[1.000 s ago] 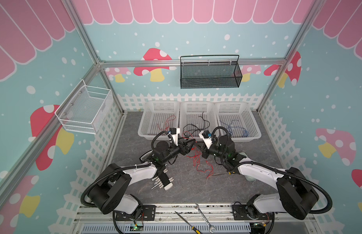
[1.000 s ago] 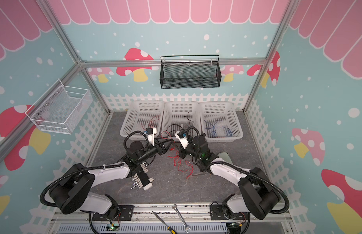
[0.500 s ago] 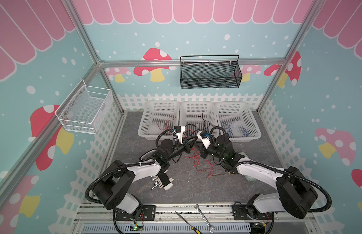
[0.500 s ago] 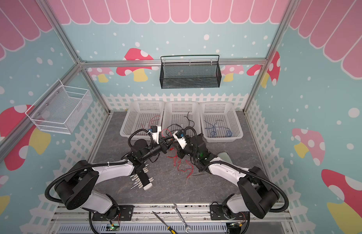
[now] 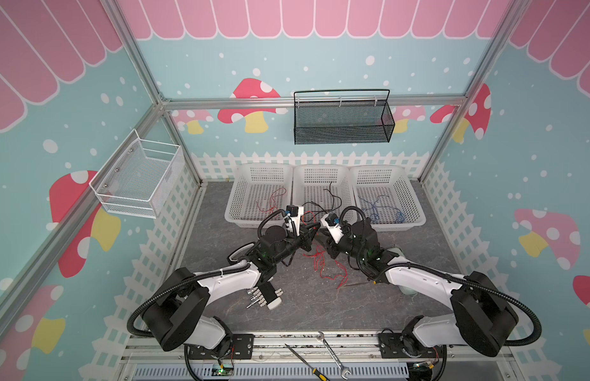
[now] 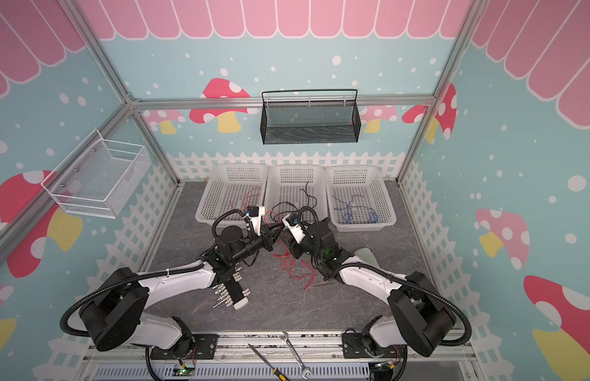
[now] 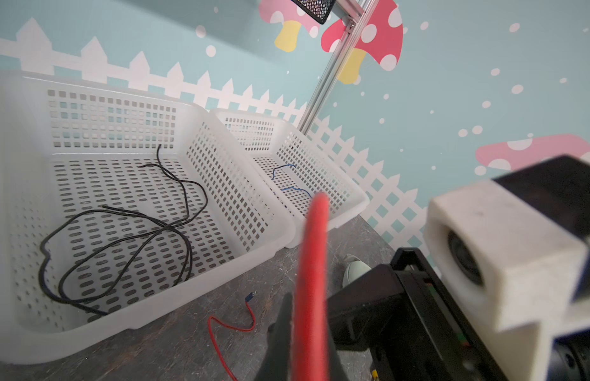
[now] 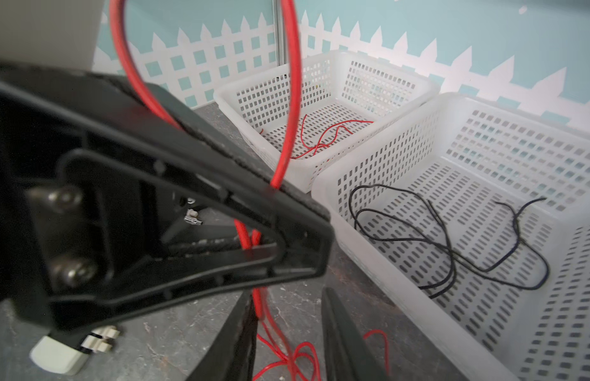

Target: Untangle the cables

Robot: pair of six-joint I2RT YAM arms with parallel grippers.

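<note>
Both grippers meet above the table in front of the middle basket. My left gripper [image 5: 315,227] [image 6: 278,231] [image 7: 303,316] is shut on a red cable [image 7: 312,257], which loops up and also hangs down to a red tangle [image 5: 323,267] [image 6: 293,268] on the table. My right gripper [image 5: 322,236] [image 6: 287,238] [image 8: 288,297] is open, with that red cable [image 8: 259,303] running against one finger [image 8: 234,339]. More red cable [image 5: 270,203] lies in the left basket, black cable [image 5: 330,198] [image 8: 452,250] in the middle basket, and blue cable [image 5: 376,207] in the right basket.
Three white baskets [image 5: 235,211] [image 5: 320,169] [image 5: 416,211] line the back of the table. A white block with metal pins [image 5: 267,295] lies under my left arm. A screwdriver [image 5: 305,361] and a wrench [image 5: 331,353] rest on the front rail. A black mesh basket [image 5: 343,118] hangs on the back wall.
My left gripper moved right toward the right gripper and shut on the red cable. My right gripper went from shut to open.
</note>
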